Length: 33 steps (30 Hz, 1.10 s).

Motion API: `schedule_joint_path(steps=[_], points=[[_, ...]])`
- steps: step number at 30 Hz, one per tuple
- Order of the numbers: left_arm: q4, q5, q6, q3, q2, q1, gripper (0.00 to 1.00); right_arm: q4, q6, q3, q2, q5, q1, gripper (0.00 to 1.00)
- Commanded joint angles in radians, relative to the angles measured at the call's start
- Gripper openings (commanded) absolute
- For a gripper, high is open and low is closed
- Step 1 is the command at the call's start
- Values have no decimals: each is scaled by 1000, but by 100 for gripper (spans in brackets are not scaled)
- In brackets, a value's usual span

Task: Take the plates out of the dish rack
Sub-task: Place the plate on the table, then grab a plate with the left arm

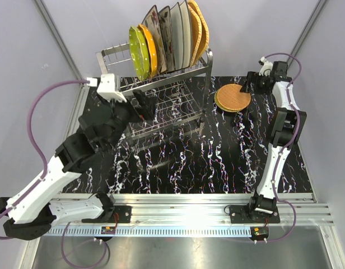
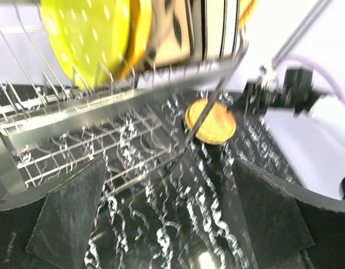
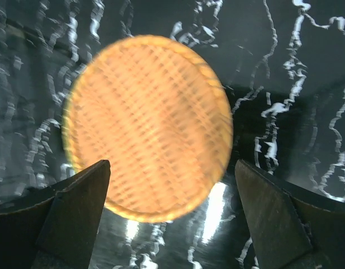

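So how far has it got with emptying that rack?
Barely started. One woven plate lies flat on the table, under the open right gripper. The left gripper is open and empty by the rack. A row of plates stands upright on top.

Perhaps seven plates (image 1: 169,39) upright atop the dish rack (image 1: 167,77); woven round plate (image 1: 232,98) lies flat

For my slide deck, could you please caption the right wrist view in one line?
Open right gripper hovering over a round woven orange plate on the black marbled table.
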Motion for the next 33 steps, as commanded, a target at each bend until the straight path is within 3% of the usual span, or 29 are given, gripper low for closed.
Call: schedule_joint_path(steps=[1, 8, 13, 19, 26, 33], points=[[-54, 68, -48, 125, 47, 59, 99, -42, -159, 20, -35, 87, 12, 100], [-84, 274, -68, 242, 120, 216, 98, -26, -333, -107, -194, 65, 10, 100], [-121, 393, -82, 351, 193, 341, 95, -95, -365, -213, -366, -169, 12, 100], [-152, 524, -108, 451, 265, 486, 92, -105, -344, -395, -569, -369, 41, 100], [-158, 706, -140, 518, 342, 630, 85, -72, -258, -581, -811, -426, 85, 100], [-149, 774, -134, 557, 423, 699, 74, -28, -131, -647, -918, -446, 105, 100]])
